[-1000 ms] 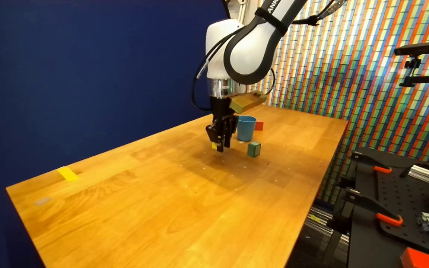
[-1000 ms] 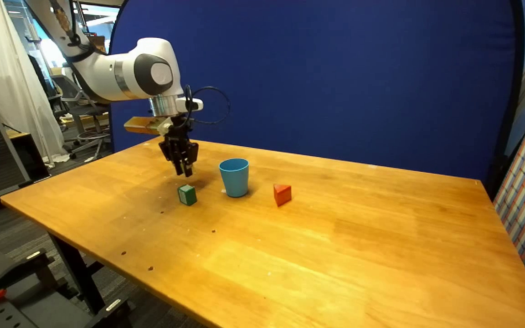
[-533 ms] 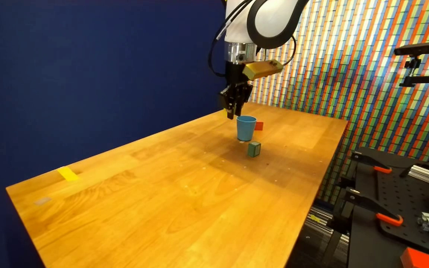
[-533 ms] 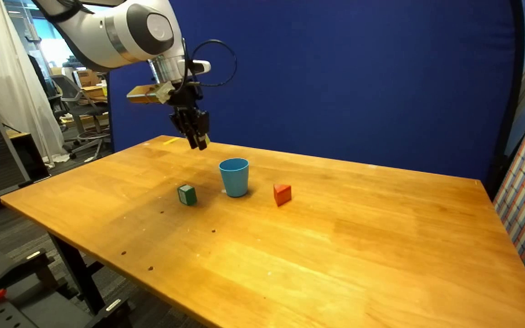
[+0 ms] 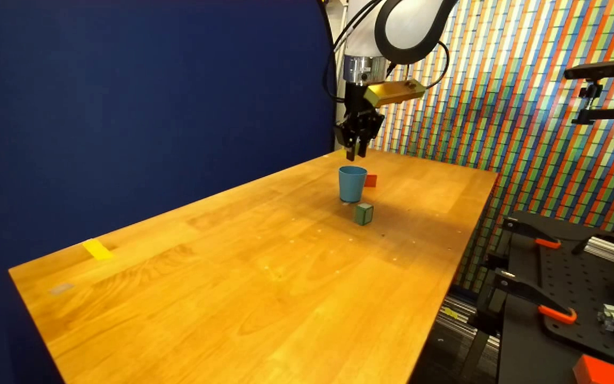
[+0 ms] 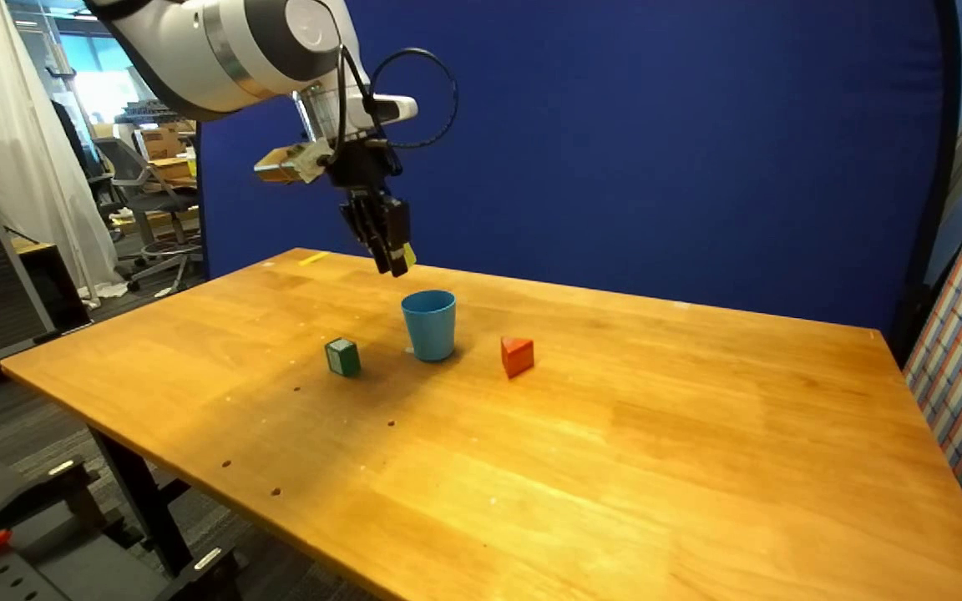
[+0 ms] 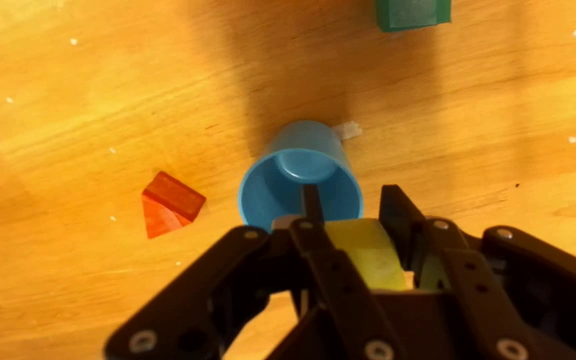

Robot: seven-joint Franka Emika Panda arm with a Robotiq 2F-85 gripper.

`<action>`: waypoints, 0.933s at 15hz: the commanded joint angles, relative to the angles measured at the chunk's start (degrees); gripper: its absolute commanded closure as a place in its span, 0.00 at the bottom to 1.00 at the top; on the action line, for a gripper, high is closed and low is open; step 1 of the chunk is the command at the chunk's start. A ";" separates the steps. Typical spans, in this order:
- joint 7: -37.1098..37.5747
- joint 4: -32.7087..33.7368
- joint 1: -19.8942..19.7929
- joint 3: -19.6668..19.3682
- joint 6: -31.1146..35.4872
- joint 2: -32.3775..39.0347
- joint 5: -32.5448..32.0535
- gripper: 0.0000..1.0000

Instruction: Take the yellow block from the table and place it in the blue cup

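My gripper (image 7: 351,192) is shut on the yellow block (image 7: 368,255), which sits between its fingers in the wrist view. The block also shows beside the fingertips in an exterior view (image 6: 409,255). The blue cup (image 7: 308,137) stands upright on the wooden table (image 5: 264,277), its mouth facing up. It shows in both exterior views (image 5: 352,185) (image 6: 431,330). The gripper is above the cup's rim height, apart from it. In an exterior view the gripper (image 6: 391,273) is up and to the left of the cup. In the wrist view one finger overlaps the cup's mouth.
A green block (image 6: 343,357) stands on the table near the cup. A red triangular block (image 6: 518,356) lies on the cup's other side. A flat yellow tape strip (image 5: 97,249) is stuck near a table edge. A blue backdrop (image 6: 615,150) stands behind the table.
The gripper has risen from near the table with the yellow block and moved sideways toward the cup. The cup, green block and red block have not moved.
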 commanded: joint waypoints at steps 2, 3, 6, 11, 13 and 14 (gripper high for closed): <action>-0.18 2.29 -2.73 0.01 -1.45 1.48 -0.47 0.86; -0.79 2.53 -3.28 0.20 -1.30 1.88 0.16 0.80; -2.75 3.07 -4.65 0.73 -1.74 2.79 2.17 0.32; -12.02 1.89 -7.17 3.79 -0.97 1.12 8.33 0.00; -9.55 1.87 -5.75 2.52 -0.64 2.42 6.95 0.04; -12.23 1.91 -6.33 3.50 -0.72 2.16 8.77 0.00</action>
